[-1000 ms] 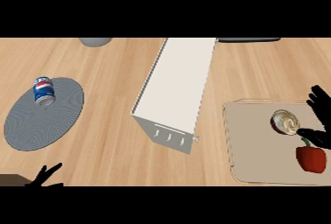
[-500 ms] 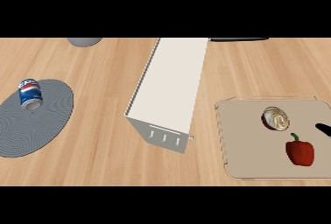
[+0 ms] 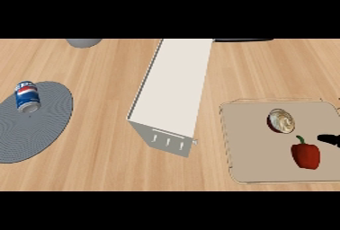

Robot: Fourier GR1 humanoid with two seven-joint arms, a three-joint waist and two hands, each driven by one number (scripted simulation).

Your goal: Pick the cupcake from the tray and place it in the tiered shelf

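We find a light wooden surface (image 3: 100, 170) carrying all items. At the right near side lies a flat beige square tray (image 3: 249, 148) with a thin raised rim. On it, toward the middle of its far part, we note the cupcake (image 3: 281, 121), a small round cake with pale cream frosting in a dark wrapper, tipped so that its top faces us. Just nearer than the cupcake and slightly to its right lies a red bell pepper with a green stem (image 3: 305, 154), also on the tray; the two items sit close but apart.

At the right edge of the view, level with the pepper's stem, a small black part of the right hand (image 3: 330, 140) shows over the tray. Only a tip is visible, so we cannot tell whether this hand is spread or curled. It touches neither the cupcake nor the pepper as far as we can see. The left hand does not show.

In the middle stands the tall white tiered shelf (image 3: 172, 94), a long pale box shape running from the far edge toward the near left, with small slots on its near end face. It is well apart from the tray.

At the left lies a round grey woven placemat (image 3: 40, 130), and on its far left part a blue, red and white soda can (image 3: 27, 96) lies on its side. At the far edge we record part of a grey rounded object (image 3: 83, 42) and a dark flat object (image 3: 242, 40)
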